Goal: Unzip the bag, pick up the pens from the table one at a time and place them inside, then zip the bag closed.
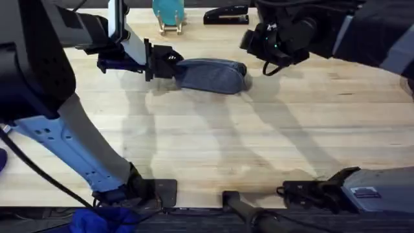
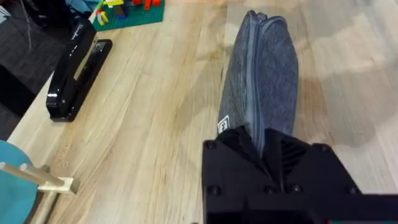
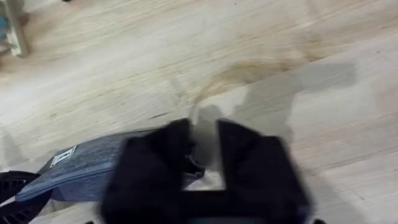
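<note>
A blue-grey fabric bag (image 1: 213, 74) lay on the far middle part of a pale wooden table (image 1: 213, 142), its long side running left to right in the overhead view. The left gripper (image 1: 169, 66) had reached in from the left and was clamped on the bag's left end; in the left wrist view its black fingers (image 2: 292, 155) were pressed against the fabric (image 2: 264, 68) on either side of the zipper line, beside a small white label (image 2: 223, 126). In that view the zipper ran the length of the bag and looked closed along the stretch that showed. The right gripper (image 1: 259, 48) hung over the table just past the bag's right end. In the right wrist view its two black fingers (image 3: 161, 162) stood a little apart with a narrow gap between them, positioned at the end of the bag (image 3: 87, 165); they pinched nothing there. A black stapler (image 1: 226, 15) lay near the far edge of the table, well apart from the bag, and a teal object on a small wooden stand (image 1: 169, 16) stood to its left. In the left wrist view a green board with coloured blocks (image 2: 127, 11) sat beyond the stapler (image 2: 74, 78).
</note>
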